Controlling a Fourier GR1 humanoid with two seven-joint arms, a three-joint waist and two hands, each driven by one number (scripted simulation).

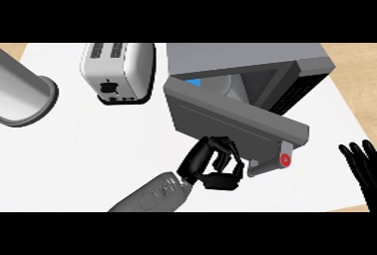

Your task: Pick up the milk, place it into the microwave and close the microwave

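two of the three steps look done. the small blue patch i take for the milk (193,82) sits inside the microwave (250,62), just behind the door's upper edge, with most of it hidden. only the closing is left. the door (228,117) stands part open, swung out over the bench (88,149). the left hand (213,167) is against the door's outer face near its handle end, fingers curled and holding nothing i can see. the right hand (361,162) rests open, fingers up, at the right edge.
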